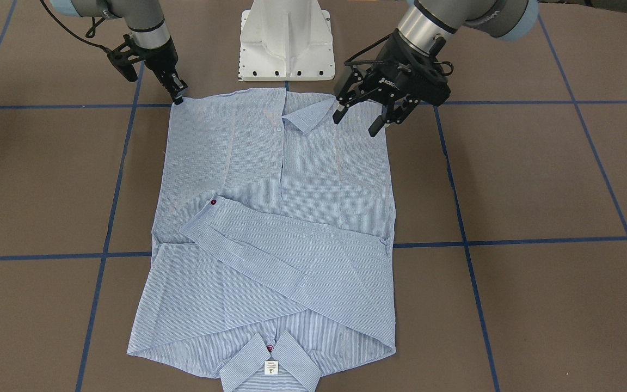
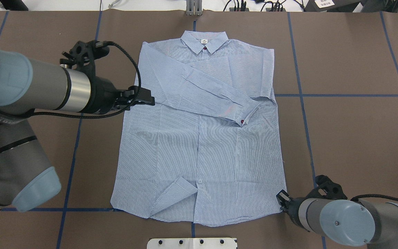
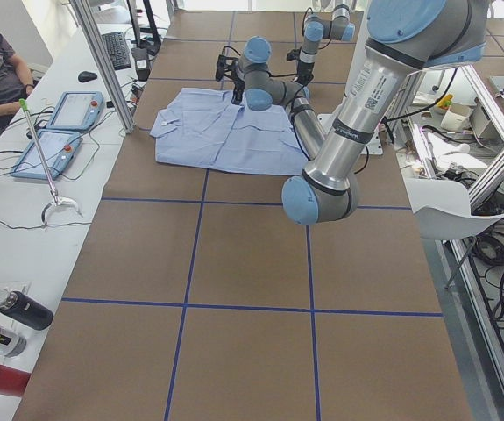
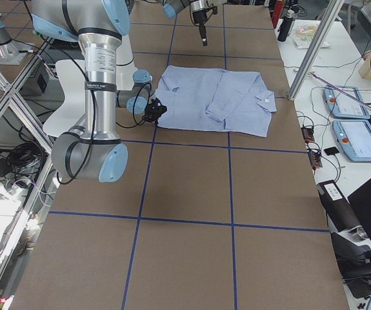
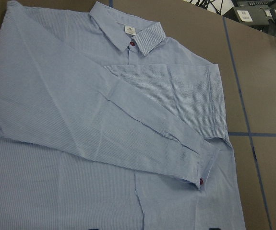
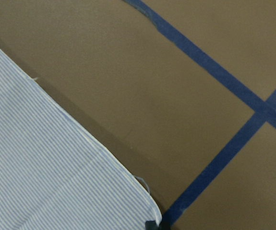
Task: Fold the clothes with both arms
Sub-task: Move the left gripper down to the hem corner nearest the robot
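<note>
Light blue, finely white-striped button shirt [image 1: 292,218] lies flat on brown desk [image 1: 536,179], one sleeve folded across the chest. Left claw [image 1: 356,124] hangs above the shirt's side edge, jaws spread. Right claw [image 1: 179,97] is closed, tips at the hem corner; grip on cloth unclear.

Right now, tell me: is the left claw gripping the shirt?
No, in the front-facing view the left claw hangs open over the shirt, nothing between its fingers.
</note>
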Available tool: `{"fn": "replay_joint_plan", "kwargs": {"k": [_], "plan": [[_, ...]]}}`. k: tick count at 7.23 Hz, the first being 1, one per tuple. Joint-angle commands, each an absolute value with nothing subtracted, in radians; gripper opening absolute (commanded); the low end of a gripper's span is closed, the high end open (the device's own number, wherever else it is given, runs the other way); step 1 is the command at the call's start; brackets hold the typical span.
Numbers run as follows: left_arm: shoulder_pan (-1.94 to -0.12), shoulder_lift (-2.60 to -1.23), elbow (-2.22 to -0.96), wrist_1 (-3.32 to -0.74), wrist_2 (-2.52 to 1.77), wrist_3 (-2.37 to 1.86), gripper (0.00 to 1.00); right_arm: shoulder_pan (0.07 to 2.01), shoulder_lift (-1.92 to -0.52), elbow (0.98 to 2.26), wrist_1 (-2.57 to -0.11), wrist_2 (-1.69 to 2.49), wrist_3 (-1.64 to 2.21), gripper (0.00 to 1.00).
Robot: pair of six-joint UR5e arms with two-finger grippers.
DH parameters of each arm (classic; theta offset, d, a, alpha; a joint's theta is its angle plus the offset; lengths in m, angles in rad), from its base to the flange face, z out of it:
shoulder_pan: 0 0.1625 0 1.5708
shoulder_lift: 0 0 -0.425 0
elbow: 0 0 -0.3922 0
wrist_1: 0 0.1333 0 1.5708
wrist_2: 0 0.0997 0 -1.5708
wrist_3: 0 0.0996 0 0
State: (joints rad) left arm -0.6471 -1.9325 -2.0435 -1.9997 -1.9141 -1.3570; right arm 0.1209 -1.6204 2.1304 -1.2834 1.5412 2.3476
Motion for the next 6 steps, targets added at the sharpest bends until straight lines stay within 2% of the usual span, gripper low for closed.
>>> {"fn": "replay_joint_plan", "kwargs": {"k": [1, 3, 6], "plan": [[-0.489, -1.806, -2.092, -1.990, -1.828, -1.517, 0.90, 0.121, -1.643, 2.140, -1.279, 1.543, 2.338, 0.00], [-0.330, -1.746, -2.095, -1.930, -1.676, -1.629, 0.90, 0.121, -1.644, 2.149, -1.278, 1.545, 2.338, 0.00], [-0.262, -1.724, -2.089, -1.861, -1.652, -1.707, 0.88, 0.124, -1.644, 2.167, -1.278, 1.558, 2.338, 0.00]]}}
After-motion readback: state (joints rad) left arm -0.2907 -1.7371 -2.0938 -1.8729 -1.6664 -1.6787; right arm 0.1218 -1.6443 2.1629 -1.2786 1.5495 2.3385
